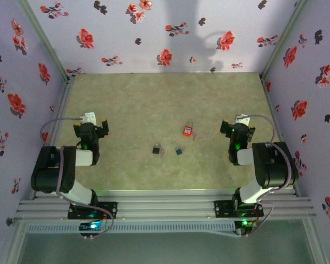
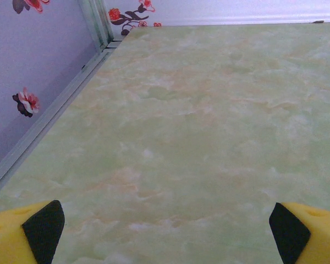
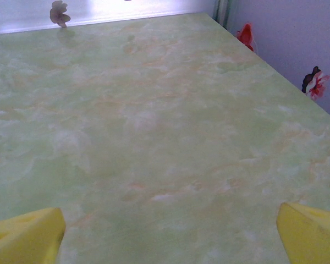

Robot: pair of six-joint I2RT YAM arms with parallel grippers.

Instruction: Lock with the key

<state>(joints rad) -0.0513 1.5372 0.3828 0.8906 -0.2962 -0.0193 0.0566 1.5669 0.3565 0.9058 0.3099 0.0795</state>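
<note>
The red padlock (image 1: 187, 131) lies on the surface (image 1: 154, 99). Well left of it is the left gripper (image 1: 91, 124), to the right of it the right gripper (image 1: 238, 125); both have their fingers (image 2: 41, 228) spread and empty.

Three small locks lay near the middle of the green marbled table (image 1: 154, 93): a red padlock (image 1: 187, 131) farthest from the arm bases, with a black padlock (image 1: 155, 149) and a bluish padlock (image 1: 179, 150) nearer them, side by side but not touching. The left gripper (image 1: 92, 124) and the right gripper (image 1: 237, 128) flanked the group, well apart from it, jaws spread and holding nothing. Flower-printed walls (image 1: 154, 33) enclosed the table.
</note>
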